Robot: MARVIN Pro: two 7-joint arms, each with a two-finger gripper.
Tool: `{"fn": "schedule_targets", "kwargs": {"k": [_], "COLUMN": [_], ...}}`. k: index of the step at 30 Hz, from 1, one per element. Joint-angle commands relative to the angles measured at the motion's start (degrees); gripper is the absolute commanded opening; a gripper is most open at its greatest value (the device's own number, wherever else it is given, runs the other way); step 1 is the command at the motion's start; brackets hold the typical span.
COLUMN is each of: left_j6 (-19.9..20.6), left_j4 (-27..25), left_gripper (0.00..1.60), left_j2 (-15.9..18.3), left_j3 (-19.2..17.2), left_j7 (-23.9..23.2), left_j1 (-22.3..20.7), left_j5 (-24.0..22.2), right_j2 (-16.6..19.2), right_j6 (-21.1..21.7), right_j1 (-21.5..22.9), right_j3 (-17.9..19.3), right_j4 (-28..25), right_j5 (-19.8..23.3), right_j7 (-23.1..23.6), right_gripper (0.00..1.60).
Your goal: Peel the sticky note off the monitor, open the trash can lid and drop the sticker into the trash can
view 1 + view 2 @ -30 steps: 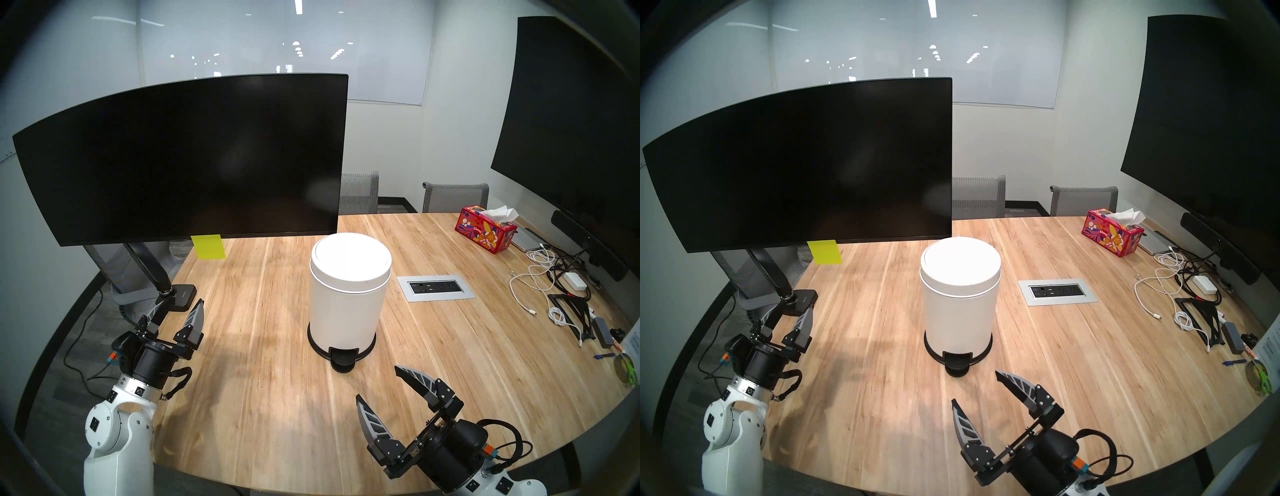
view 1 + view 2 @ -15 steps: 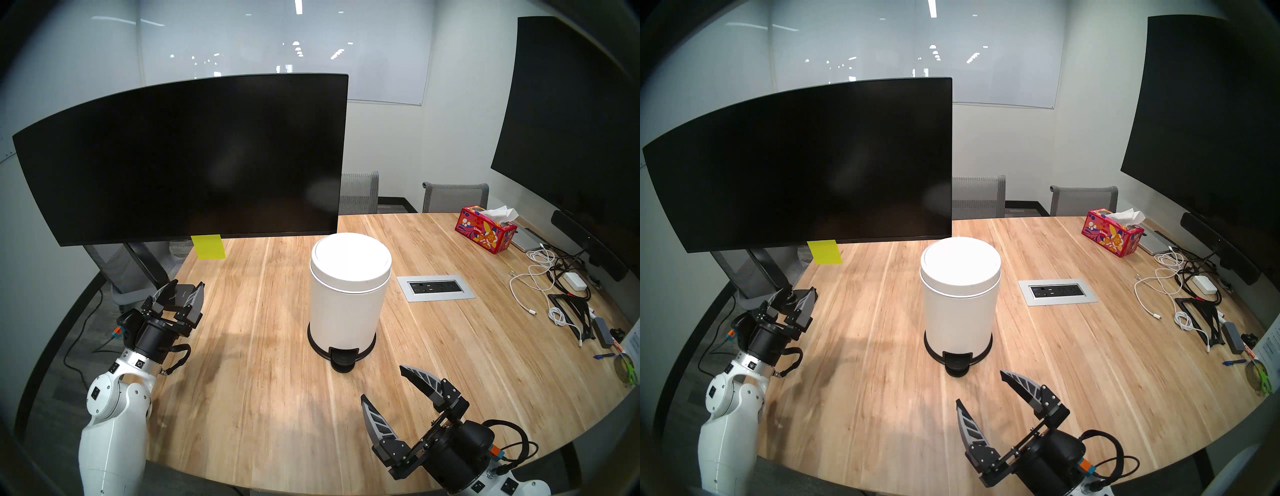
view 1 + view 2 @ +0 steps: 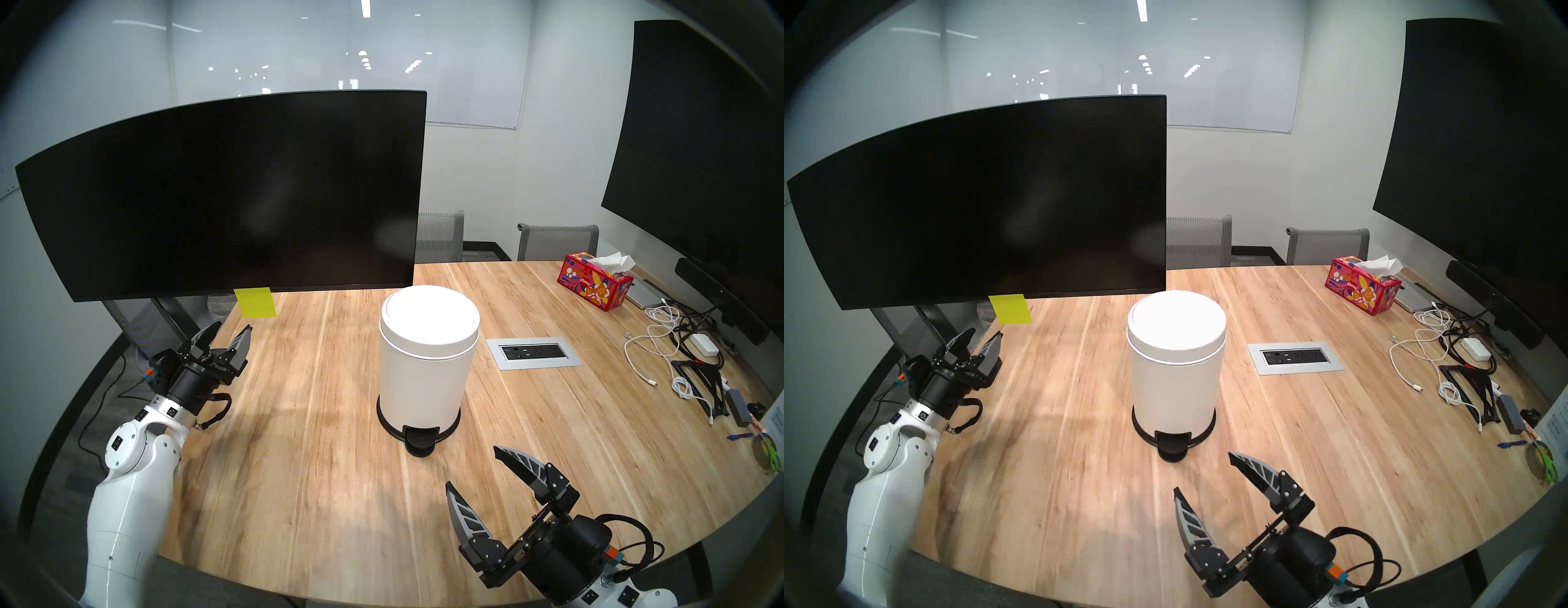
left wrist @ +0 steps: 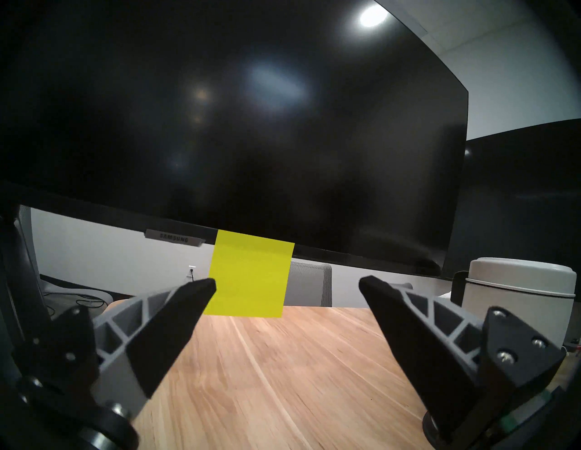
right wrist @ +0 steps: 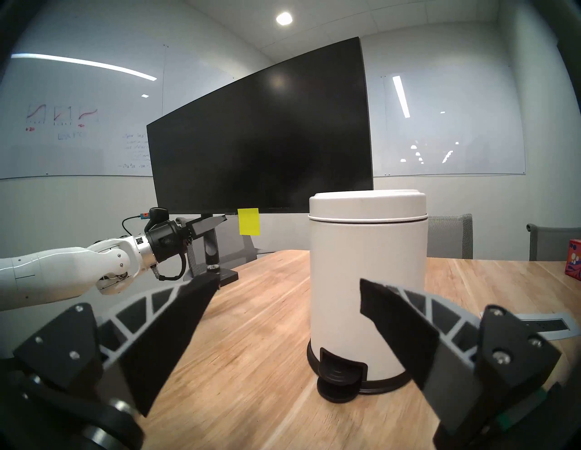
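Your left gripper: jaws spread, grasping nothing, raised just below and left of the sticky note. Your right gripper: jaws spread, empty, raised in front of the trash can. Monitor: dark, behind and left of the trash can. Trash can lid: closed. Sticky note: hanging from the monitor's bottom edge, unpeeled.
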Motion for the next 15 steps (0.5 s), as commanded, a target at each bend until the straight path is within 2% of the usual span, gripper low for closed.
{"fn": "schedule_targets", "kwargs": {"k": [1,6,15], "left_j6": [-0.3,-0.6,-2.9], "left_j4": [2.6,5.9,13.2], "left_gripper": [1.60,1.60,1.60], "left_j2": [4.3,5.4,5.4], "left_j3": [1.8,4.4,8.4], "left_j7": [0.9,1.0,-1.1], "left_j1": [-6.4,-9.5,-15.2], "left_j5": [-0.7,-0.7,-0.7], "right_j2": [-0.3,-0.6,-1.1], "right_j6": [-0.6,-0.6,-0.5], "right_j1": [-0.3,-0.5,-0.6], "right_j3": [0.0,0.0,-0.2], "right_j4": [-2.2,-2.6,-3.0], "right_j5": [0.6,0.7,0.6], "right_j7": [-0.1,0.0,0.1], "right_gripper": [1.60,1.60,1.60]}}
